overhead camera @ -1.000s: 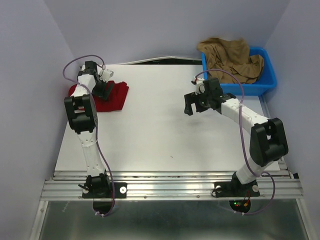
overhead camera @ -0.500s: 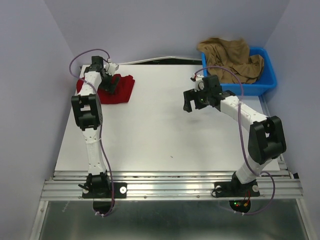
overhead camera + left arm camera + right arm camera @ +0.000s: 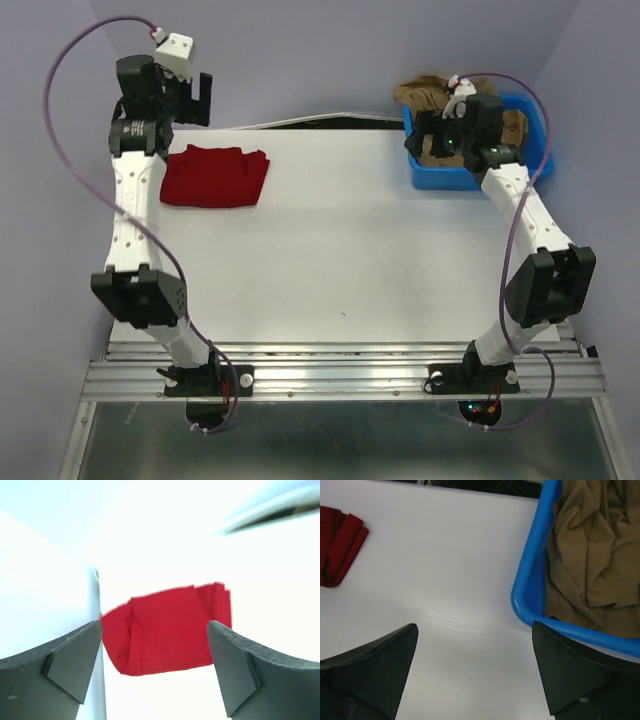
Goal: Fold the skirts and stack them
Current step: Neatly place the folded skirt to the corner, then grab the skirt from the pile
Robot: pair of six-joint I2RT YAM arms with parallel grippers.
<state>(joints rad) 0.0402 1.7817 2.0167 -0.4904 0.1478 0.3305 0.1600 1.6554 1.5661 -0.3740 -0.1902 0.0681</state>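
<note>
1. Red skirt (image 3: 213,177) lies folded on the surface (image 3: 330,250), far left.
2. Tan skirt (image 3: 592,555) sits crumpled in the bin (image 3: 530,555).
3. Left fingers (image 3: 65,665) are spread wide above the red skirt.
4. Right fingers (image 3: 370,670) are spread wide by the bin.

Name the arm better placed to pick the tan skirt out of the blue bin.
Right. The right gripper, open, hovers at the blue bin rim, beside the tan skirt; the left gripper is across the table, above the red skirt.
</note>
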